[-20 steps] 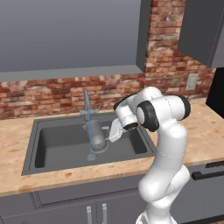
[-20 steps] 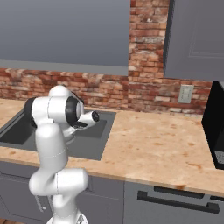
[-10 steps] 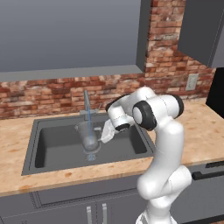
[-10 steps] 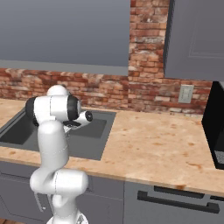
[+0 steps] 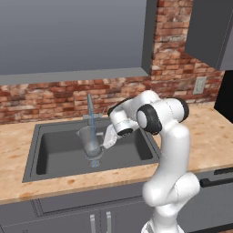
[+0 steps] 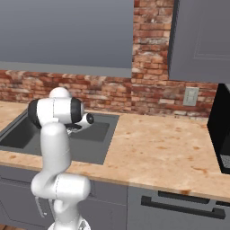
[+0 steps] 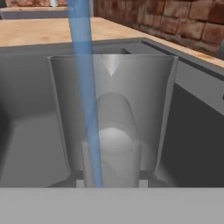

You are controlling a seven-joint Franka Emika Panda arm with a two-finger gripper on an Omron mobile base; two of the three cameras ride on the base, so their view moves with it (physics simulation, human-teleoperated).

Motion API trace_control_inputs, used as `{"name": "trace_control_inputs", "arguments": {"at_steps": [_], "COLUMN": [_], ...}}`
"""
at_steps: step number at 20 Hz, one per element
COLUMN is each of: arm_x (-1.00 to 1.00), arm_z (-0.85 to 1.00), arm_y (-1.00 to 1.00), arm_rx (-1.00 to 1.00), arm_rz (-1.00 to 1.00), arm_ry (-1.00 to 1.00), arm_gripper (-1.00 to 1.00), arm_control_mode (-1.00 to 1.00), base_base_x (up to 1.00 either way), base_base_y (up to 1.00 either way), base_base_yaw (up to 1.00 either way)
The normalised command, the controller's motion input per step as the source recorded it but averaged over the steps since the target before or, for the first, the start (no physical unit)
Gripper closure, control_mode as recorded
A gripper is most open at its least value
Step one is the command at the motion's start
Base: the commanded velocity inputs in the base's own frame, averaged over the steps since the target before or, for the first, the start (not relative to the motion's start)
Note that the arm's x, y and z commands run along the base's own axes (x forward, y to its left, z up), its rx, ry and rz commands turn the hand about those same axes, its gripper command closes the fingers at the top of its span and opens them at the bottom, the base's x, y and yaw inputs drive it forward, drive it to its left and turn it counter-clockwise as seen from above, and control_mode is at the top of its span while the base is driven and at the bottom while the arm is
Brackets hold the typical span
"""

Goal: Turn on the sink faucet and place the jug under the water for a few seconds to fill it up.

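The claw (image 5: 108, 136) is clenched on the handle side of the jug (image 5: 90, 143) and has carried it left across the sink (image 5: 54, 150), so the water (image 5: 92, 125) now falls into its open mouth. A second earlier the stream ran just beside the jug; filling looks begun, and a short hold remains.

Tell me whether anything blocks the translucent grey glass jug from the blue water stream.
Nothing visible does. The translucent grey glass jug is at the thin light-blue water stream over the dark grey sink, held up by the gripper. In the hand view the stream crosses the jug's near side; whether it enters the mouth I cannot tell.
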Motion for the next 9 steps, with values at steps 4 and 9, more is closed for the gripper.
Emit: {"name": "trace_control_inputs", "arguments": {"at_steps": [4,9], "arm_x": [0.05,0.2], "arm_z": [-0.05,-0.08], "arm_y": [-0.13,-0.11], "arm_rx": [0.0,0.0], "arm_rz": [0.06,0.04], "arm_ry": [-0.01,0.0], "arm_gripper": [1.0,1.0], "arm_control_mode": [-1.0,-1.0], "base_base_x": [0.0,0.0], "base_base_y": [0.0,0.0], "base_base_yaw": [0.0,0.0]}}
